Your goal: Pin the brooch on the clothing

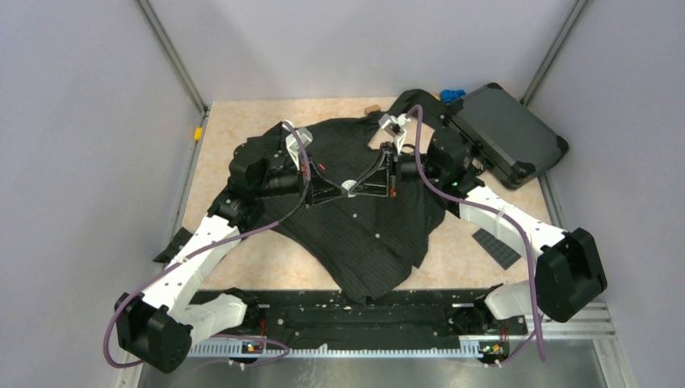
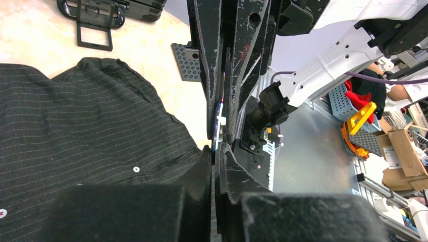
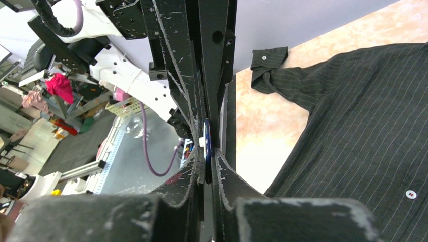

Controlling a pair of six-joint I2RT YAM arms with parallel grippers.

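The clothing (image 1: 363, 226) is black with fine pale pinstripes, white buttons (image 1: 377, 234) and a small red tag (image 1: 323, 168). The brooch (image 3: 207, 136) is blue with a white spot at its edge. The left end effector (image 2: 218, 151) and right end effector (image 3: 208, 159) are black, scuffed grey. The table (image 1: 275, 259) is mottled beige, the hard case (image 1: 505, 133) dark grey, and the cables (image 1: 525, 242) purple.

Centre: left hand (image 1: 343, 188) and right hand (image 1: 357, 185) meet tip to tip over the black pinstriped shirt (image 1: 380, 234).
Far right: dark hard case (image 1: 505, 133) bars the corner.
Near left: bare beige bench (image 1: 266, 267), passable.
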